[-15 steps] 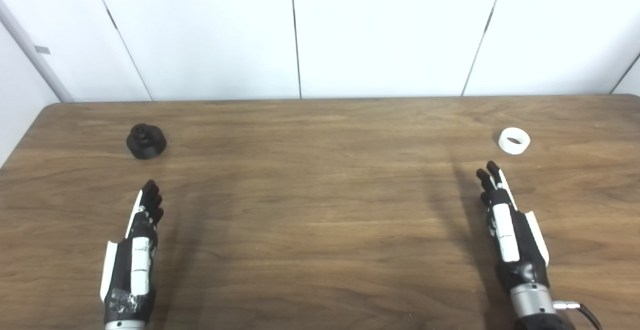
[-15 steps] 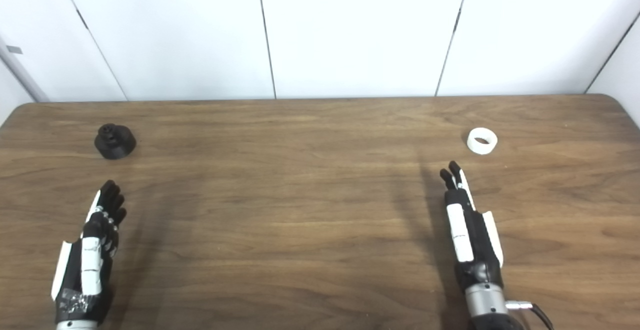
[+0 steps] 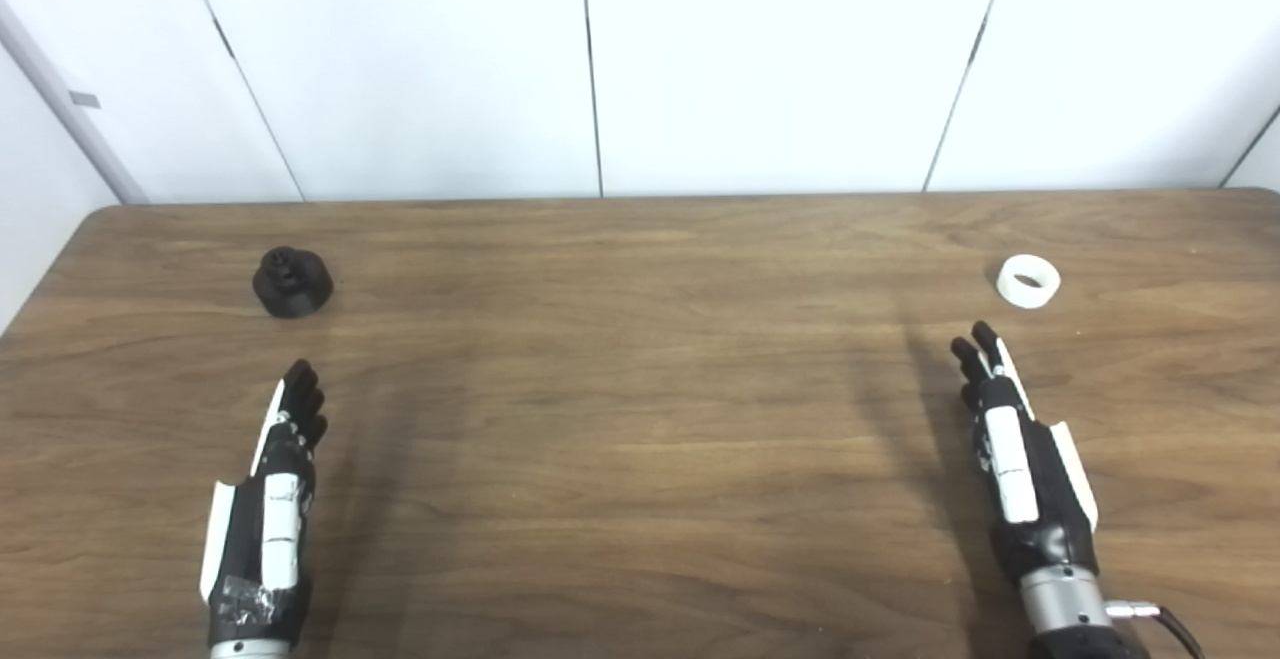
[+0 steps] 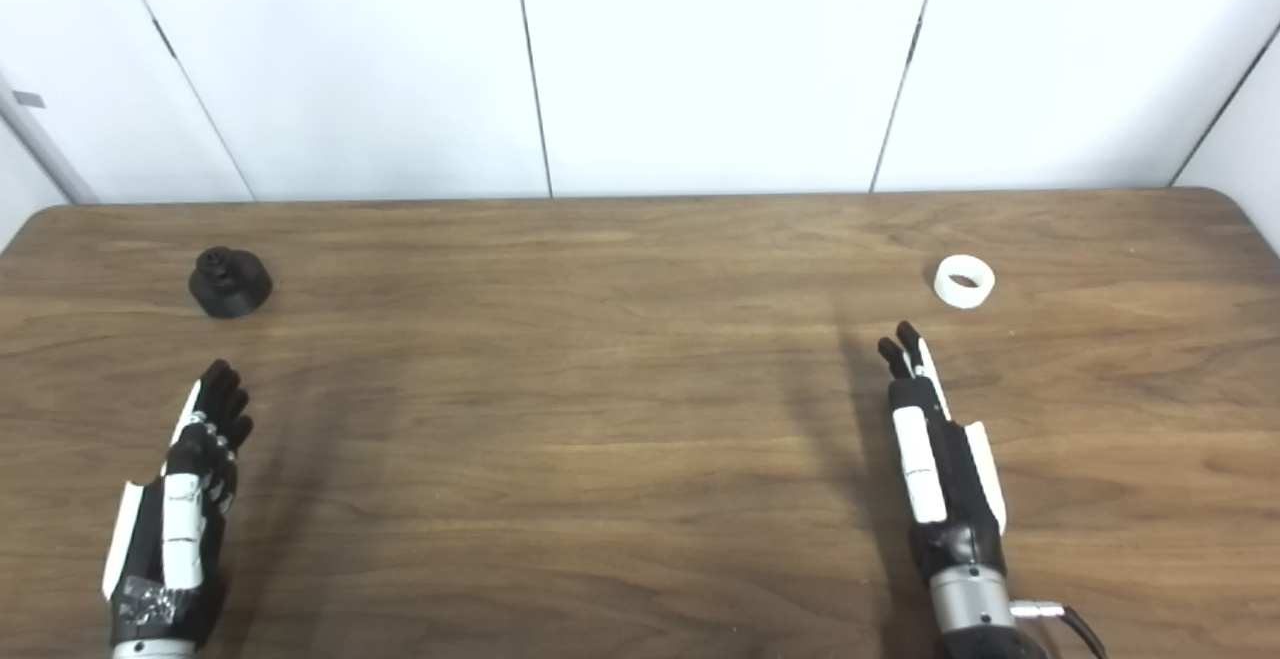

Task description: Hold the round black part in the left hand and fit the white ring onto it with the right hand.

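Two loose parts on a wood-grain table (image 3: 640, 439): one round black part (image 3: 291, 281) with a raised hub, standing far left; one white ring (image 3: 1028, 281), lying far right, well apart from it. Left hand (image 3: 275, 484), black and white, empty, fingers extended and slightly spread, edge-on over the table, near and short of the black part without touching it. Right hand (image 3: 1010, 449), likewise empty with fingers straight and apart, fingertips near the ring but clear of it; white wall panels (image 3: 780, 59) stand behind the table.
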`<state>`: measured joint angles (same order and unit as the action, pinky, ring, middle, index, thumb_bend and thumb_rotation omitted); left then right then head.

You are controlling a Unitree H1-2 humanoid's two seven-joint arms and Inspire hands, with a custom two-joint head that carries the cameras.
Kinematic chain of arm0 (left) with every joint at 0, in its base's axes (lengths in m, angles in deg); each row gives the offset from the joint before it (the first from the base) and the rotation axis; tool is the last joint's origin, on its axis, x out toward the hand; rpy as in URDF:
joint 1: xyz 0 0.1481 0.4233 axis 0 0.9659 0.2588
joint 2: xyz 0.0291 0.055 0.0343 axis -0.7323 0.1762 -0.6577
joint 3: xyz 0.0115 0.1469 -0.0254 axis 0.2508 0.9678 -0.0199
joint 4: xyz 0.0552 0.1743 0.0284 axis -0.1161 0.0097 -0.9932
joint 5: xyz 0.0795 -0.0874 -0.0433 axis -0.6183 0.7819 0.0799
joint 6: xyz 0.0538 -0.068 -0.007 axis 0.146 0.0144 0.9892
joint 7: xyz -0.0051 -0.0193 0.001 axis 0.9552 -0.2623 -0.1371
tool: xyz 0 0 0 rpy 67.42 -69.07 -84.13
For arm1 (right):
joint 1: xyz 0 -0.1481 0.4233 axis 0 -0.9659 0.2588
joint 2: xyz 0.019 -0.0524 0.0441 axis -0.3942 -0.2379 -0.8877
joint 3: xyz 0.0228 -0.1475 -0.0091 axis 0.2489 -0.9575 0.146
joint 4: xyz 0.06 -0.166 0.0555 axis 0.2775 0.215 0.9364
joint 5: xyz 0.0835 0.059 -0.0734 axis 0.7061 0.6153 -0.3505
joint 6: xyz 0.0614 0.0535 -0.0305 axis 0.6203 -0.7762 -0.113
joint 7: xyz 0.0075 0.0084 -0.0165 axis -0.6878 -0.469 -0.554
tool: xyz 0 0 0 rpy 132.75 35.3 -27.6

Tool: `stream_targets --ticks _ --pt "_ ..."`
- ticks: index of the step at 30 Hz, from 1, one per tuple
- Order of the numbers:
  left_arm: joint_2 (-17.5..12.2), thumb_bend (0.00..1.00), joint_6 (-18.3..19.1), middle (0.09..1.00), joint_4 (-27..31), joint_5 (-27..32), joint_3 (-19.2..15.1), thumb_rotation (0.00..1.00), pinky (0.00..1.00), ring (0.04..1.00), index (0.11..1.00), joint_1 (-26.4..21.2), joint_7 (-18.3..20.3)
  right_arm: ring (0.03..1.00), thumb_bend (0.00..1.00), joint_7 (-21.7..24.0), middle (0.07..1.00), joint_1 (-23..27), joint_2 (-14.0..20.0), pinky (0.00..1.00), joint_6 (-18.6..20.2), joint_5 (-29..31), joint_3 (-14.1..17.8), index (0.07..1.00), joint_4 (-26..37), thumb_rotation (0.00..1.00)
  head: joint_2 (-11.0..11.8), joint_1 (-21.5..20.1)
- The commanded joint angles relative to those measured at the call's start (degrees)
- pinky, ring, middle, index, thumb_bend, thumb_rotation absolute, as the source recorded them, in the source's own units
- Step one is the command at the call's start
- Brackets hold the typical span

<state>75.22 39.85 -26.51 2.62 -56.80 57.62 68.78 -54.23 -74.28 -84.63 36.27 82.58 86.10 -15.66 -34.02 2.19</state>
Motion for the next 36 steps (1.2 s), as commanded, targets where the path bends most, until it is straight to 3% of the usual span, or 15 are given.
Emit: stream_targets --ticks 1,10,19,31,36 --pt "-0.27 0.55 -0.11 1.000 -0.86 -1.34 -0.26 1.00 1.00 1.000 0.994 -0.59 -0.49 0.989 0.56 0.13 0.949 0.00 -0.09 1.00 -1.80 0.70 0.15 0.977 1.11 1.00 0.42 1.41" --pt "1.66 0.49 -2.21 1.000 -2.44 -2.39 1.00 0.99 1.00 1.000 0.978 -0.12 -0.94 1.000 0.56 1.47 0.971 -0.27 1.44 1.00 -4.17 2.43 0.99 0.984 -0.55 1.00 4.46 10.14" --pt "3.11 0.51 -3.11 1.000 -3.95 -3.40 2.19 0.87 1.00 1.000 0.967 -0.15 -1.60 1.000 0.56 2.70 0.993 -0.11 1.90 1.00 -3.61 3.88 1.29 0.998 -0.84 1.00 7.68 14.35" --pt "3.44 0.58 -2.25 1.000 -3.70 -5.73 2.76 0.84 1.00 1.000 0.979 0.12 -2.40 1.000 0.61 3.00 0.979 -0.17 1.63 1.00 -3.29 3.84 1.41 0.996 -0.53 1.00 7.73 13.29" --pt "3.78 0.64 -0.94 1.000 -1.59 -9.65 2.21 0.68 1.00 1.000 0.979 1.17 -4.69 1.000 0.62 3.22 0.971 -0.87 1.88 1.00 -3.28 4.05 1.64 0.981 -0.25 1.00 7.19 13.77"
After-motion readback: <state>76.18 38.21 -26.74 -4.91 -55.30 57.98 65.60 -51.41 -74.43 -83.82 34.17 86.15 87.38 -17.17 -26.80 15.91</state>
